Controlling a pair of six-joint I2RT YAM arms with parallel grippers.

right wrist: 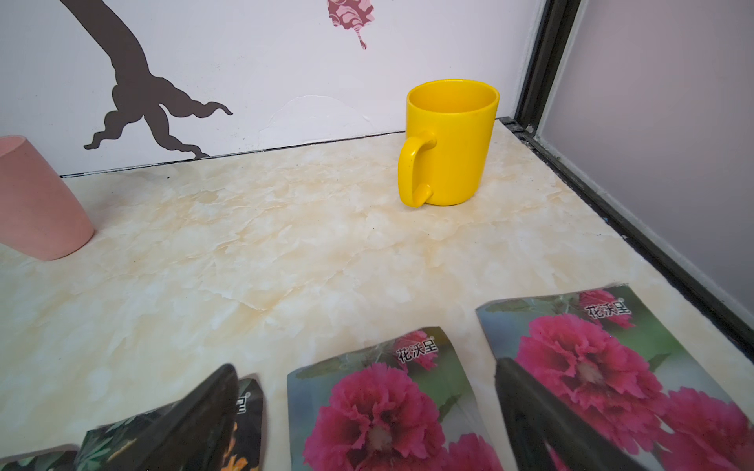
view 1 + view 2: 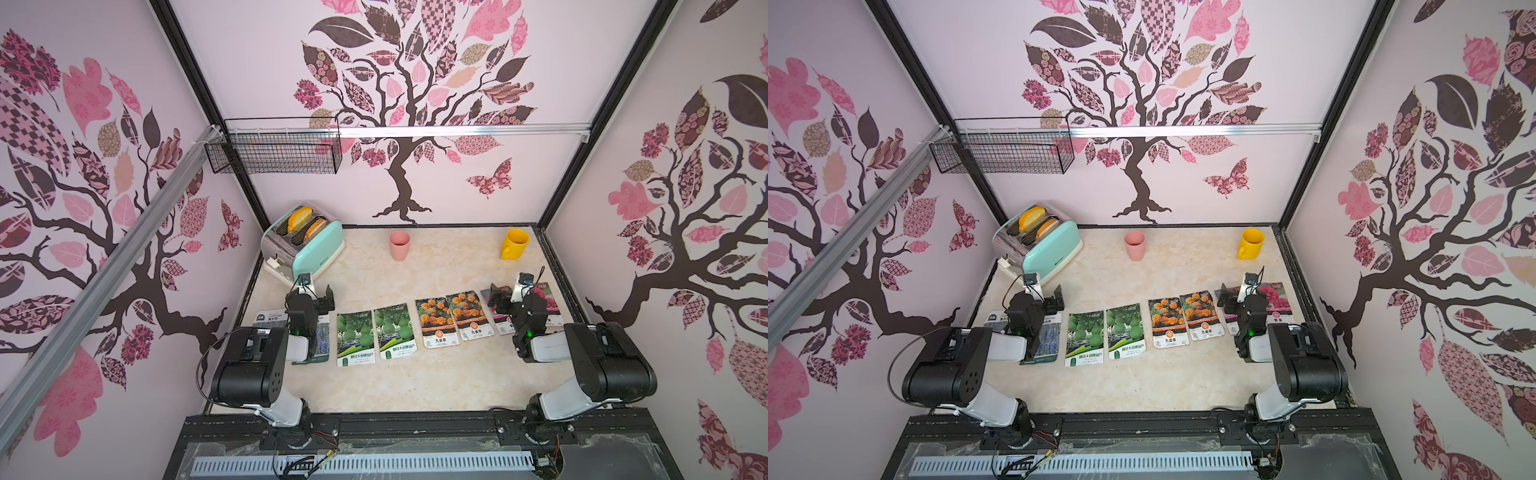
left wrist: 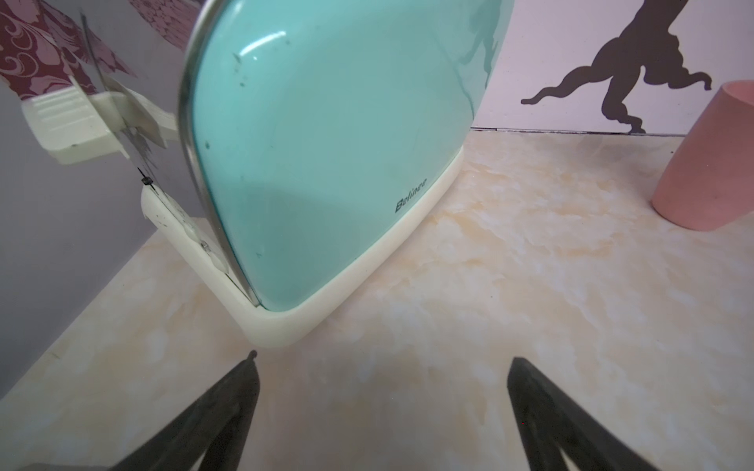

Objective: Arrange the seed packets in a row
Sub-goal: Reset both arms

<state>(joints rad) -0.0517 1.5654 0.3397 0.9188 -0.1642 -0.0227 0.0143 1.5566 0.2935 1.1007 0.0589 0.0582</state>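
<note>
Right wrist view: right gripper (image 1: pixel 367 365) apart, empty, above packets (image 1: pixel 379 412). Left gripper (image 3: pixel 383 358) apart, empty. Packets looked thin, light, slippery; edge pinch seemed best.

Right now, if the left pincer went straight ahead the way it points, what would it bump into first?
Probably the toaster: its teal side and cream base stand just ahead of the open left pincer, though exact depth is unclear.

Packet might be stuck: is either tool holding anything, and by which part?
Nothing is held. Left tool open over the cream marbled tabletop; right tool open above flat glossy magenta-flower seed packets.
</note>
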